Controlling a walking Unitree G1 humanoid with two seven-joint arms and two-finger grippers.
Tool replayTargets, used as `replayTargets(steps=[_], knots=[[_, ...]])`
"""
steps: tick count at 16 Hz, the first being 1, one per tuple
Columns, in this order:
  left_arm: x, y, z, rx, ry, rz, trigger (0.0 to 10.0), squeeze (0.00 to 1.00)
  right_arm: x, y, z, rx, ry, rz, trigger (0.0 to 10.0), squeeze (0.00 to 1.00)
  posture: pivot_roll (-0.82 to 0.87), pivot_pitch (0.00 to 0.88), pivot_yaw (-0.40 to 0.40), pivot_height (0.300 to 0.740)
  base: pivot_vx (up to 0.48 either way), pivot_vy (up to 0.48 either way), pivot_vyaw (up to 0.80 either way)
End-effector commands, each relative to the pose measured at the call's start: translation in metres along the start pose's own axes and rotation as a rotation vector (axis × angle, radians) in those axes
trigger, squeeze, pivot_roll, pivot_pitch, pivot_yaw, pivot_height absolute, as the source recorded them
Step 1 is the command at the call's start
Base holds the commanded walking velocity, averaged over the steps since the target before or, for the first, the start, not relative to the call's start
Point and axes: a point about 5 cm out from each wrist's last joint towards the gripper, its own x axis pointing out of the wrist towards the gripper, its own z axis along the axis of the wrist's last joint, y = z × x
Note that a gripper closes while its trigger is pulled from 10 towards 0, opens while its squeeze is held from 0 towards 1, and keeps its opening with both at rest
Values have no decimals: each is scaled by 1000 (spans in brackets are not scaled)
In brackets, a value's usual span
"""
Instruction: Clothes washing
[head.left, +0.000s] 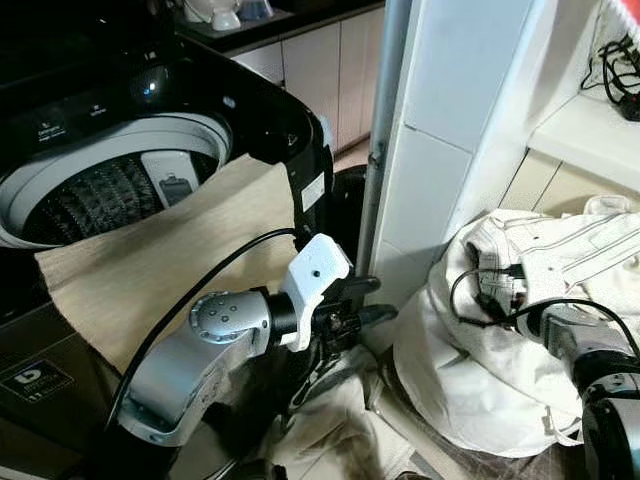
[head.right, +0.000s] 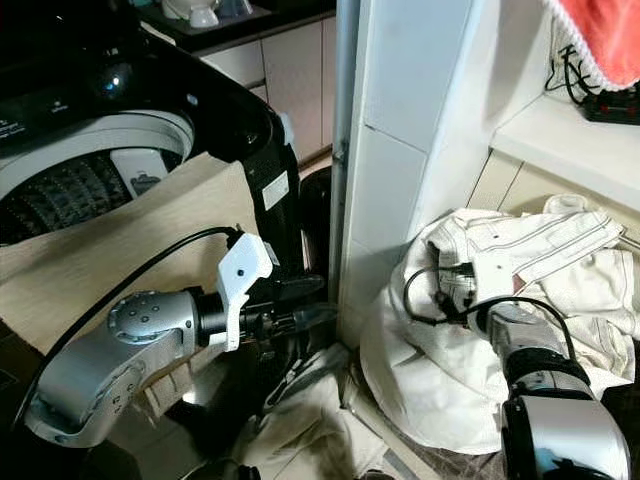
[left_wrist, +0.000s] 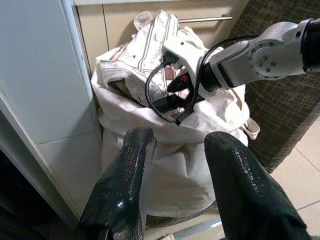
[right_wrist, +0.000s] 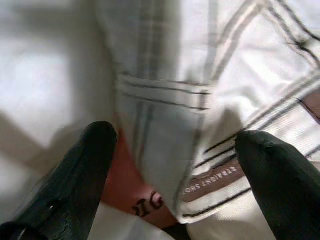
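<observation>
Reaching into the mouth of the one white cloth laundry bag (head.left: 470, 380) on the right, the right gripper (right_wrist: 175, 150) has its two black fingers spread wide around a fold of cream striped clothing (right_wrist: 165, 100) without closing on it; the fingertips are hidden in the head views. A reddish label beneath the fold is partly cut off and unreadable. The left gripper (left_wrist: 175, 145) hovers near the black top-loading washing machine (head.left: 150, 130) at left, fingers apart and empty. One beige cloth (head.left: 170, 250) drapes over the machine's front rim, its lower edge hidden behind the left arm.
</observation>
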Motion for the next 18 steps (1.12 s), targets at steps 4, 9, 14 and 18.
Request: replayTargets(steps=[4, 9, 14, 18], knots=[[-1, -2, 9, 19, -10, -40, 10000, 0, 0, 0, -19, 53, 85, 18, 8706, 0, 12, 77, 69, 740, 0, 0, 0], [-1, -5, 9, 13, -21, -62, 10000, 0, 0, 1, -11, 77, 30, 57, 0, 0, 1, 66, 67, 740, 0, 0, 0], [1, -3, 10, 12, -28, -59, 10000, 0, -1, 2, -9, 65, 22, 83, 0, 0, 1, 66, 67, 740, 0, 0, 0], [3, -1, 10, 13, -21, -54, 10000, 0, -1, 0, -11, 76, 24, 85, 0, 0, -9, 62, 68, 740, 0, 0, 0]])
